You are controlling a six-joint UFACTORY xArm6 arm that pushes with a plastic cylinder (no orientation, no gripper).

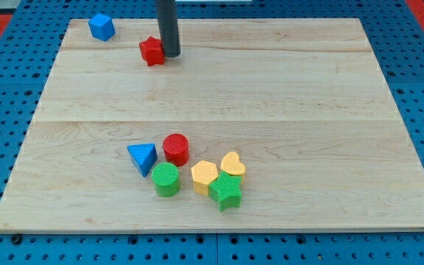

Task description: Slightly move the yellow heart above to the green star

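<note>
The yellow heart [233, 164] lies near the view's bottom middle, touching the upper right of the green star [226, 191]. A yellow hexagon block [205, 175] sits against the star's upper left. My tip [171, 54] is at the view's top, just right of a red star block [152, 51], far from the heart and the green star.
A red cylinder [176, 149], a blue triangle [142, 157] and a green cylinder [166, 179] cluster left of the yellow blocks. A blue cube [101, 27] sits at the top left corner of the wooden board [308, 110].
</note>
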